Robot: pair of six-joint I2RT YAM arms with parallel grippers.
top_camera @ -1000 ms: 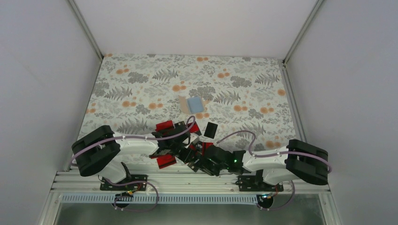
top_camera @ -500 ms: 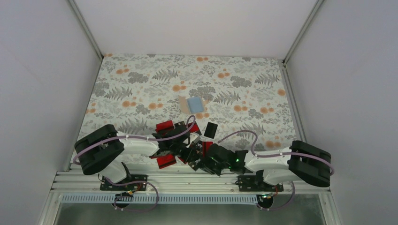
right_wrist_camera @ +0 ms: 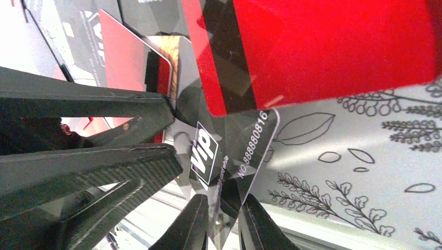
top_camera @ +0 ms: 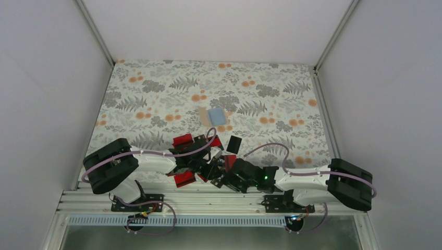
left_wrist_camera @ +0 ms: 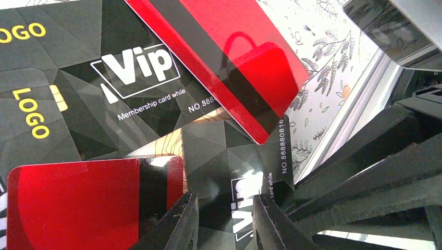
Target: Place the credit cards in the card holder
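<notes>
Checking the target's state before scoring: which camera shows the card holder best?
The top external view. The card holder lies open on the table, tan flap left, pale blue inside, beyond the pile of cards. Neither wrist view shows it; both are filled by red and black cards close up.

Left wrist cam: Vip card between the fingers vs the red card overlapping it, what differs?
1. The Vip card is black with white lettering and a number. The red card is red with a black stripe and shows no text.
2. The red card lies on top, and the Vip card's end is tucked under it.
3. The Vip card runs in between the left fingers, while the red card is clear of them.

Both are thin, glossy, round-cornered rectangles.
</notes>
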